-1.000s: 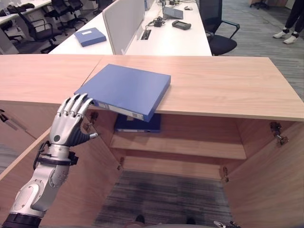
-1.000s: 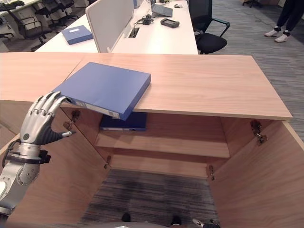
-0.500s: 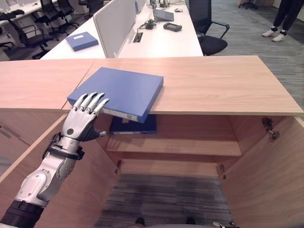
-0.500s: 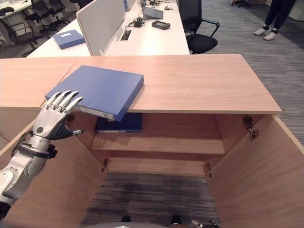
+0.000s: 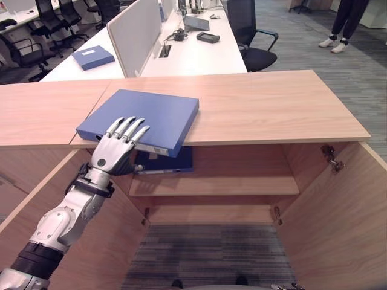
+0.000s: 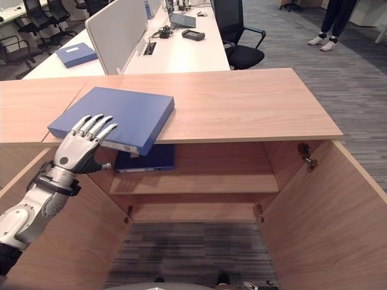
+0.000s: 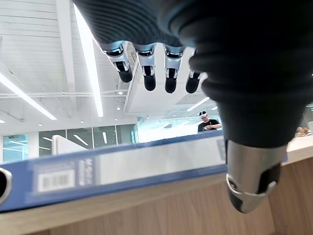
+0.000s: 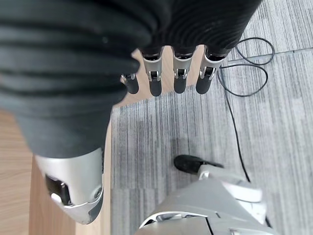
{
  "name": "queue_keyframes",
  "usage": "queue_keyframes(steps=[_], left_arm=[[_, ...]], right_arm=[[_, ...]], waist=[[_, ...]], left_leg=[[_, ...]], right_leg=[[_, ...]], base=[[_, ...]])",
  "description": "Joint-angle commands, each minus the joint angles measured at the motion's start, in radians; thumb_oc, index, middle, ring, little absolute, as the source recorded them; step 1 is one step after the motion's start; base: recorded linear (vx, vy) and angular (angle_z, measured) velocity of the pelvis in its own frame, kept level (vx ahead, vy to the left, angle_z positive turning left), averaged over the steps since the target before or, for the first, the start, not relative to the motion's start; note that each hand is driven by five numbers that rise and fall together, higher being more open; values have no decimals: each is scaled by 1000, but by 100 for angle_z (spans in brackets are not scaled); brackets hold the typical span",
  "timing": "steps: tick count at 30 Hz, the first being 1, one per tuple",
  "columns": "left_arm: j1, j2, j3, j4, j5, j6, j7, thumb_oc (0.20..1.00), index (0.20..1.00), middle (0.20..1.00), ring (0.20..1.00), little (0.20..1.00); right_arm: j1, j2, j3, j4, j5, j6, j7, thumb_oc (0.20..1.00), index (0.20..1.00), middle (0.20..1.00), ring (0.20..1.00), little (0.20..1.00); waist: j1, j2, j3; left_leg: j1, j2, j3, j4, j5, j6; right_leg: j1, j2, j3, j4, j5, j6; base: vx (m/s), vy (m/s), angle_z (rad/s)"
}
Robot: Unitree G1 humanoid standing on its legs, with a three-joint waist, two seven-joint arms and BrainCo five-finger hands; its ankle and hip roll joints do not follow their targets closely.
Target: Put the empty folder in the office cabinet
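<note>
A blue folder [image 5: 145,115] lies flat on the wooden cabinet top [image 5: 272,103], its near edge jutting past the front lip. My left hand [image 5: 112,154] is open at that near edge, its straight fingers [image 6: 97,127] spread over the cover and its thumb lower, in front of the edge. Up close, the folder's labelled spine [image 7: 122,166] runs under the fingers [image 7: 146,73]. My right hand [image 8: 166,73] hangs open over the carpet, holding nothing.
The cabinet stands open, with one door [image 5: 91,254] at the left and one [image 5: 344,223] at the right. A second blue folder [image 5: 169,162] lies on the upper shelf [image 5: 242,184]. Behind are a desk with another folder [image 5: 92,57], a chair [image 5: 254,42] and a person's legs [image 5: 338,24].
My left hand has moved from the folder's left corner to the right along its near edge. The camera has shifted; the folder itself stays put.
</note>
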Motion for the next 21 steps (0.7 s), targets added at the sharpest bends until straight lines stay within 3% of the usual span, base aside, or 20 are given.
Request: queue_keyframes(steps=[1, 21], left_arm=[[-139, 59, -11, 30, 23, 22, 19, 1000, 1000, 1000, 1000, 1000], [-316, 42, -143, 179, 47, 70, 20, 1000, 1000, 1000, 1000, 1000]], right_arm=[[-78, -22, 28, 38, -17, 0, -11, 1000, 1000, 1000, 1000, 1000], [-81, -28, 25, 46, -3, 3, -16, 1000, 1000, 1000, 1000, 1000]], waist=[[-13, -12, 35], [-38, -12, 30]], left_leg=[[11, 30, 13, 13, -69, -51], [15, 29, 23, 13, -72, -50]], right_leg=[[80, -21, 45, 8, -145, 86], [79, -26, 51, 8, -144, 92]], base=[[-2, 5, -5], [-1, 1, -1]])
